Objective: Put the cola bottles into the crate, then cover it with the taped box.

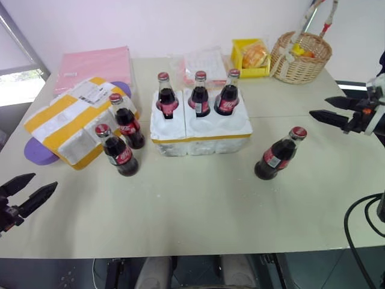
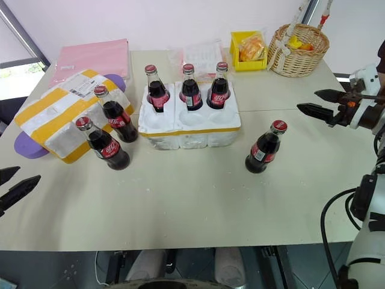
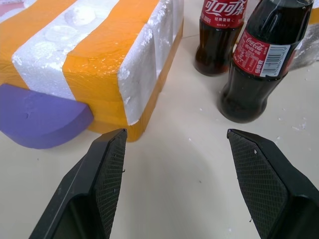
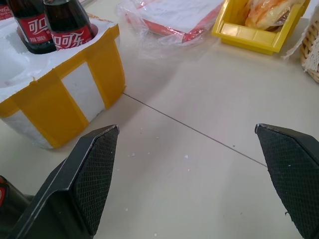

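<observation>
Cola bottle [image 3: 259, 59] by left gripper [image 3: 182, 184] read "Coca-Cola" w/ barcode; bottle behind it [image 3: 219, 35] bore Chinese characters; shipping label [image 1: 90, 91] unreadable.

I face a pale beige table [image 1: 198, 211] against a plain white wall [image 1: 180, 24]. Daylight enters through a window [image 1: 18, 78] at my left.

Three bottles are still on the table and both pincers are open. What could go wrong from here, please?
1. The lone glass cola bottle stands upright; the open right pincer could knock it over on approach.
2. Two bottles stand close together beside the yellow-taped white foam box; the left pincer grasping one may topple the other.
3. The low white foam crate has free wells only in front, so a bottle lowered there could strike the three behind.
</observation>
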`<state>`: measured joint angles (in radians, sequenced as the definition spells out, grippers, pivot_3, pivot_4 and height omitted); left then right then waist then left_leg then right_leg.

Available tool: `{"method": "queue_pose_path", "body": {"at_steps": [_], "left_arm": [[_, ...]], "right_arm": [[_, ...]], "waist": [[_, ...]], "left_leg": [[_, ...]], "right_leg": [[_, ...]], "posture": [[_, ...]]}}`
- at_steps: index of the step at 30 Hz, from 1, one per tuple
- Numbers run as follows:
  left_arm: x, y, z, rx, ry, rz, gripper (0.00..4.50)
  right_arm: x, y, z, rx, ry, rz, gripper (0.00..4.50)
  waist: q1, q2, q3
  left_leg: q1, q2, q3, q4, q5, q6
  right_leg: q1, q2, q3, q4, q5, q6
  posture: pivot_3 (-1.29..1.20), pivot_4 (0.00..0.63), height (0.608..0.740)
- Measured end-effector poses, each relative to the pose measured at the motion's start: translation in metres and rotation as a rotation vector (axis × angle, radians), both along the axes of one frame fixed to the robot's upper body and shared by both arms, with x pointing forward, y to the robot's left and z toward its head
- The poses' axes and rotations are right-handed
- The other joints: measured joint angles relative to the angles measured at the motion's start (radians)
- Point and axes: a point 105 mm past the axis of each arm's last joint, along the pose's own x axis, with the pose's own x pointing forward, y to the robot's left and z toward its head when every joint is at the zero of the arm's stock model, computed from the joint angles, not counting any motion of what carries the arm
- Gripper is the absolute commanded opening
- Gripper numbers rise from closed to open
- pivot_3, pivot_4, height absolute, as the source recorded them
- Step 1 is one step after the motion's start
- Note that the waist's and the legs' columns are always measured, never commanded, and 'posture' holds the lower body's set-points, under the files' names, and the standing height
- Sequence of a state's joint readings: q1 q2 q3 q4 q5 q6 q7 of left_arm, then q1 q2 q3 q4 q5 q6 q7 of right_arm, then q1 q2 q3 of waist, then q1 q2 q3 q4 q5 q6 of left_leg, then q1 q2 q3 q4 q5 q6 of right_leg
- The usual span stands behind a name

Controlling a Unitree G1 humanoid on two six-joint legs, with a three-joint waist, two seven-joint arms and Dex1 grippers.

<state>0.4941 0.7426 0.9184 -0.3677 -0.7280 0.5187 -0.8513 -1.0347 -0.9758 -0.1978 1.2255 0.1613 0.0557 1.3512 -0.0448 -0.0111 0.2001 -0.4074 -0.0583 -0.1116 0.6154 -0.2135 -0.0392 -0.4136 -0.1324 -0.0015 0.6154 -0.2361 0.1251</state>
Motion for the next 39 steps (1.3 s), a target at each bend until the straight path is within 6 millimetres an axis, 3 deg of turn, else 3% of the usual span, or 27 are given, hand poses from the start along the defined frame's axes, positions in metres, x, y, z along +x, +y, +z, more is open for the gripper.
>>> {"method": "queue_pose_path", "body": {"at_steps": [13,17,27,36,39], "left_arm": [[0.010,0.002,0.007,-0.025,-0.026,0.028,3.35],[0.010,0.001,0.005,-0.038,-0.009,0.011,4.44],[0.013,-0.008,-0.001,-0.070,0.020,-0.047,4.44],[0.019,-0.008,0.007,-0.057,-0.012,-0.060,4.44],[0.024,-0.010,0.016,-0.050,-0.029,-0.087,4.44]], "right_arm": [[0.001,-0.003,0.000,0.004,-0.006,-0.031,4.50],[0.001,-0.004,-0.002,0.004,-0.002,-0.031,4.50],[0.004,-0.009,-0.002,-0.028,-0.028,-0.083,4.50],[0.003,-0.010,-0.001,-0.036,-0.029,-0.085,4.50],[0.003,-0.008,0.010,-0.025,-0.039,-0.065,4.50]], "waist": [[0.000,0.000,0.000],[0.000,0.000,0.000],[0.000,0.000,0.000],[-0.001,0.000,0.000],[0.000,0.001,0.000]], "left_leg": [[0.001,-0.001,0.000,0.000,0.000,0.000],[0.001,-0.001,0.000,0.001,0.000,0.000],[0.001,-0.001,0.001,0.001,0.000,0.000],[0.001,-0.001,0.001,0.001,0.000,0.000],[0.001,-0.001,0.001,0.002,0.000,0.000]], "right_leg": [[0.000,0.001,0.000,0.001,0.000,0.000],[0.000,0.001,0.000,0.002,0.000,0.000],[0.000,0.001,0.001,0.002,0.000,0.000],[0.000,0.001,0.001,0.003,0.000,0.000],[0.000,0.001,0.001,0.004,0.000,0.000]], "posture": [[0.00,0.150,0.738],[0.00,0.150,0.738],[0.00,0.150,0.738],[0.00,0.150,0.738],[0.00,0.150,0.738]]}}
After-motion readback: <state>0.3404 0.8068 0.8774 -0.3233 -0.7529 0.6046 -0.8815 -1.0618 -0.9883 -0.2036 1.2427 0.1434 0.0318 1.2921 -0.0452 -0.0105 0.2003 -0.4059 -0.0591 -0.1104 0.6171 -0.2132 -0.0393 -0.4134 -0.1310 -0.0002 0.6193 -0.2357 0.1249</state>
